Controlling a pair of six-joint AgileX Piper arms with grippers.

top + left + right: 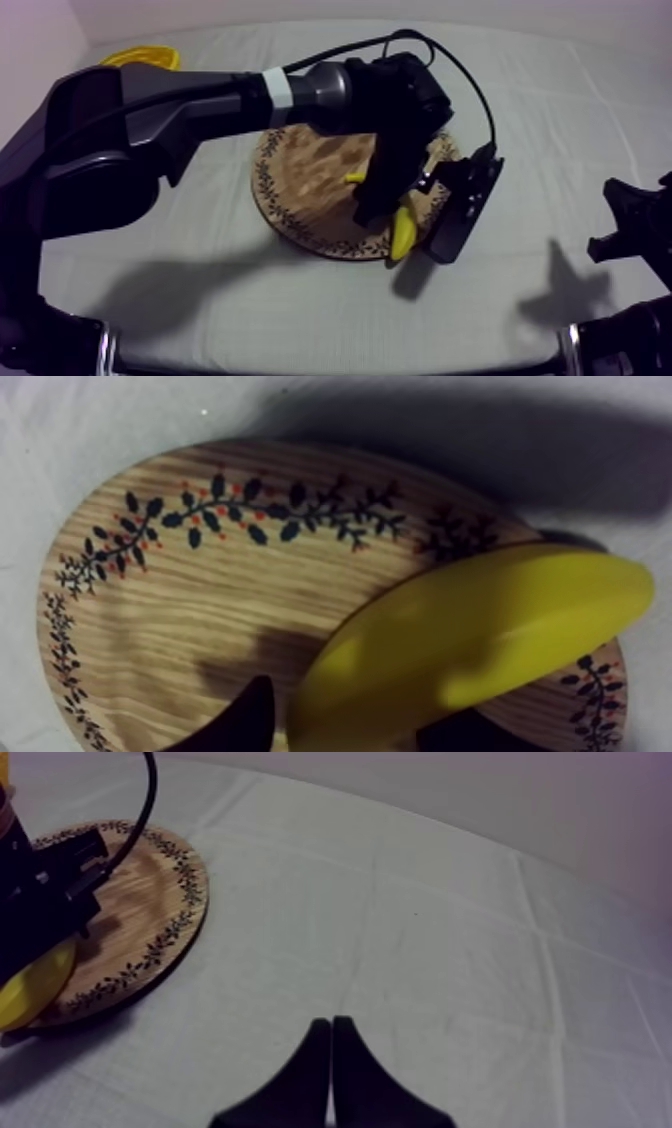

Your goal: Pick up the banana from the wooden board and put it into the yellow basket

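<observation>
Nearest, at the lower right edge of the top view, the right gripper [332, 1024] sits low over the cloth-covered table [450, 932]. Its two black fingers are pressed together into a narrow wedge with nothing between them. Parked there, well apart from the work, it leaves the middle of the table free for the other arm. Just right of centre in the top view, the left gripper [355, 726] hangs over the lower right rim of the round wooden board [200, 596]. Its fingers [240, 721] are closing round the banana [470, 636], one on each side of its middle. Gripping at the middle will probably keep the curved fruit balanced, so that neither end droops. The banana lies slantwise, one end pointing in over the wood grain and the other reaching out past the patterned rim. Whether it still rests on the board or is lifted a little off the wood cannot be made out. Farthest off, in the upper left corner of the top view, the yellow basket [140, 57] peeps out behind the left arm, well apart from the board. The carry has not begun yet, so the banana has the whole way to that far corner to go.
</observation>
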